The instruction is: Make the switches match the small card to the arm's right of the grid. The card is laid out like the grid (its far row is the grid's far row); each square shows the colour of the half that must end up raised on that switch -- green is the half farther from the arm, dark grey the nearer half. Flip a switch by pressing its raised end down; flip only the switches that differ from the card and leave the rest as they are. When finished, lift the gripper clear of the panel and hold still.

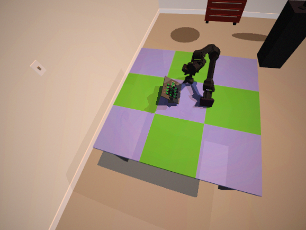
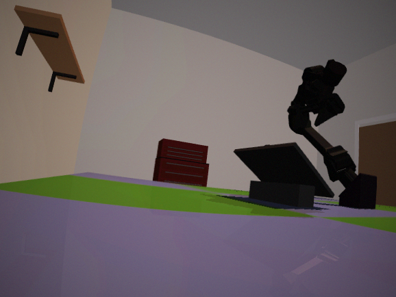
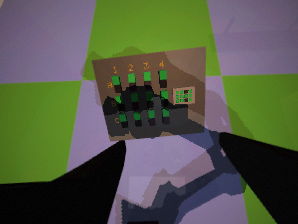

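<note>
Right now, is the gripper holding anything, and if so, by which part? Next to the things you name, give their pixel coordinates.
Nothing is held: the gripper point(image 1: 188, 80) point(image 3: 171, 141) stands open, and the wrist view shows no object between its fingers.

I saw a red drawer cabinet point(image 1: 224, 11) point(image 2: 181, 162) and, left of it, a wooden shelf point(image 2: 51, 44) on the wall.

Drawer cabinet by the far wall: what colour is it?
The drawer cabinet is dark red; the exterior view shows it best.
</note>
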`<state>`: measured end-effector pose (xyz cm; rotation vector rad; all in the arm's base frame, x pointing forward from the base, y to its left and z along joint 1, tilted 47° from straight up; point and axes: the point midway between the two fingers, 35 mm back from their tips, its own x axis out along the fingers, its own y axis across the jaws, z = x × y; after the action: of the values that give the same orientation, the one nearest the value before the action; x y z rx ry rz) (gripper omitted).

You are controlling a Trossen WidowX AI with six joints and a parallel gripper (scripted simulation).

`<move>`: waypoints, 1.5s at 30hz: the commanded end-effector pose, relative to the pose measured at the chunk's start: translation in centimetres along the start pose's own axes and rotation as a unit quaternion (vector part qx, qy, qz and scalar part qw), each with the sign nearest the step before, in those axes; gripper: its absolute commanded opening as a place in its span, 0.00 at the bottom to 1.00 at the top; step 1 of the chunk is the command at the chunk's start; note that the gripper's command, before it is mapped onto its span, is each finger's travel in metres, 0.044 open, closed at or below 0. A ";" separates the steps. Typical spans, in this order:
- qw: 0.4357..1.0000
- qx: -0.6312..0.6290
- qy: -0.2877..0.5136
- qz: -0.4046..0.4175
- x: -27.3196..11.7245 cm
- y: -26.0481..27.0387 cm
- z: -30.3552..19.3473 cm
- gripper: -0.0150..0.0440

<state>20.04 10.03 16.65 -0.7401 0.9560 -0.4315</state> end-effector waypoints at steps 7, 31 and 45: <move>1.000 -0.003 -0.006 0.010 7.2 4.3 3.1 0.62; 1.000 -0.003 -0.023 0.005 13.8 4.9 3.8 0.25; 1.000 -0.002 -0.023 0.005 15.2 4.9 3.8 0.25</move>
<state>31.30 5.21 5.93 -0.7468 0.9128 -0.4096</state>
